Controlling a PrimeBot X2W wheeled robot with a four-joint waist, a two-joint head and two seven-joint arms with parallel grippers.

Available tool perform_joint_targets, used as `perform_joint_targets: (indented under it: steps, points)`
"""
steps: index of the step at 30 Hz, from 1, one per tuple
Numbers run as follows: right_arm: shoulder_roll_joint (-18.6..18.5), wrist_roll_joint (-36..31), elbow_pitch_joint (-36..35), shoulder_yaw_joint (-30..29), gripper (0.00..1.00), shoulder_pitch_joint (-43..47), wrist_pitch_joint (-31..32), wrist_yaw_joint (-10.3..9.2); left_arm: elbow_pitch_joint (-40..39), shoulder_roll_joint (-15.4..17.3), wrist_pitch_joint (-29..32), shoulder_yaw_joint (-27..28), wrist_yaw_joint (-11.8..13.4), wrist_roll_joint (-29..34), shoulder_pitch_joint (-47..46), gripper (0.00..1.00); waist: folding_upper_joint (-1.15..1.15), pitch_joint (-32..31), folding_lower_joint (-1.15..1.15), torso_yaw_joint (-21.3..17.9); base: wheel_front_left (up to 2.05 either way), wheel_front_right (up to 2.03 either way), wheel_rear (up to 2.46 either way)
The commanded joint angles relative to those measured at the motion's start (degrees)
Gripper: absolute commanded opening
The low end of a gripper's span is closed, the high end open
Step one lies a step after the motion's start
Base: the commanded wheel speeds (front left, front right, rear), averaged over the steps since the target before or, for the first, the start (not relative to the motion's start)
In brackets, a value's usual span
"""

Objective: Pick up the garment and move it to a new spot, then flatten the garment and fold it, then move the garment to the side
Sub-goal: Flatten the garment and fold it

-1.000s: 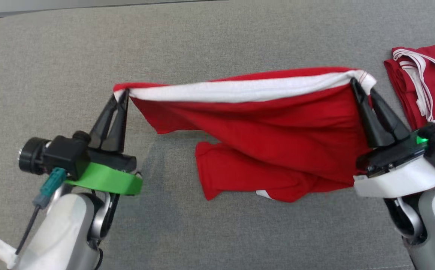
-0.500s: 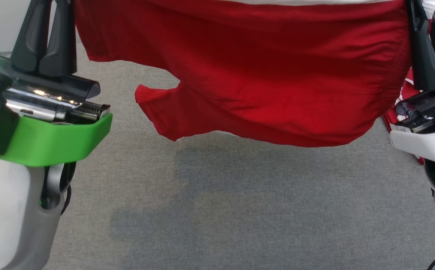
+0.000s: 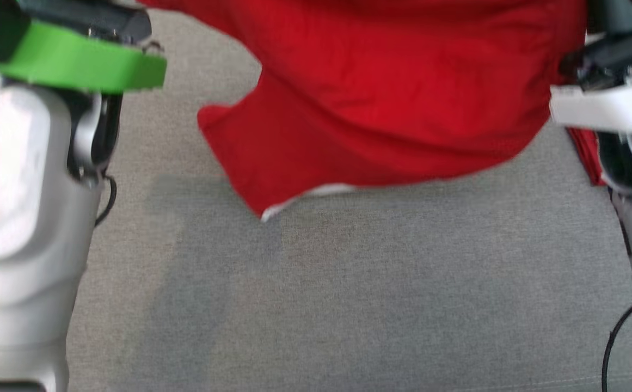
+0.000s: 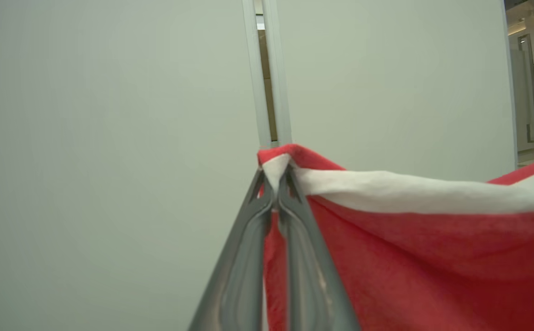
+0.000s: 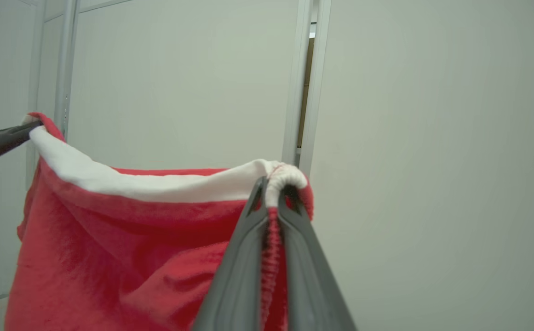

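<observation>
**Above grey fabric surface (image 3: 348, 305): red garment (image 3: 381, 92) strung between two hands**

Left wrist view: left hand (image 4: 275, 181) pinched tight on one white-banded top corner. Right wrist view: right hand (image 5: 273, 188) clamped on the opposite corner, band sagging between. Head view adds the lower hem, blurred, hanging over the surface with a shadow beneath.

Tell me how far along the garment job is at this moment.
Done: the pickup. The left gripper and right gripper are each shut on an end of the white band of the red garment. In hand: the garment hangs spread between them above the grey surface, apparently mid-carry. Left: laying it down, flattening, folding, moving it aside.
</observation>
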Motion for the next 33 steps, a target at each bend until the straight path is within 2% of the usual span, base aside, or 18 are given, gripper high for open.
perform_joint_targets:
  steps: [1, 6, 11, 15, 19, 22, 26, 33]
  points:
    - [0.4, 0.2, 2.4, 0.3, 0.0, -3.6, -0.9, -0.02, 3.7, -0.7, -1.1, 0.0, -0.8, 0.0, -3.7, 0.0, 0.0, 4.0, 0.0, 0.0, 0.0, 0.0, 0.0]
    - [3.3, -0.3, 15.6, 1.5, 0.0, -16.7, -3.9, -0.02, 18.7, -3.2, -4.2, 1.3, -2.2, 0.8, -14.8, 0.0, 0.0, 5.3, 0.0, -0.5, 0.0, 0.0, 0.0]
    - [9.0, -3.0, 31.2, 2.0, 0.0, -27.7, -7.2, -0.02, 29.5, -4.4, -5.1, 4.2, -2.1, 2.1, -21.3, 0.0, 0.0, 4.9, 0.0, -1.6, 0.0, 0.0, 0.0]
    - [13.3, -4.8, 42.0, 1.8, 0.0, -31.0, -8.1, -0.02, 36.1, -5.4, -5.0, 6.9, -1.7, 2.9, -19.3, 0.0, 0.0, 5.1, 0.0, -1.8, 0.0, 0.0, 0.0]
    - [15.3, -4.4, 47.6, 4.3, 0.0, -28.4, -8.1, -0.02, 41.5, -7.2, -5.0, 9.0, -2.2, 2.9, -15.4, 0.0, 0.0, 6.1, 0.0, -1.7, 0.0, 0.0, 0.0]
    - [15.7, -3.3, 48.5, 6.6, 0.0, -24.5, -8.1, -0.02, 43.7, -8.4, -5.0, 10.5, -2.9, 3.1, -11.5, 0.0, 0.0, 7.1, 0.0, -1.3, 0.0, 0.0, 0.0]
    - [15.9, -0.9, 45.6, 8.9, 0.0, -15.9, -8.1, -0.02, 43.6, -10.2, -5.0, 12.0, -4.0, 3.9, -3.7, 0.0, 0.0, 7.5, 0.0, -0.8, 0.0, 0.0, 0.0]
    - [15.9, 0.5, 31.5, 10.2, 0.0, 3.0, -8.1, -0.02, 33.2, -11.9, -5.0, 15.3, -5.5, 6.3, 13.0, 0.0, 0.0, 5.7, 0.0, -0.6, 0.0, 0.0, 0.0]
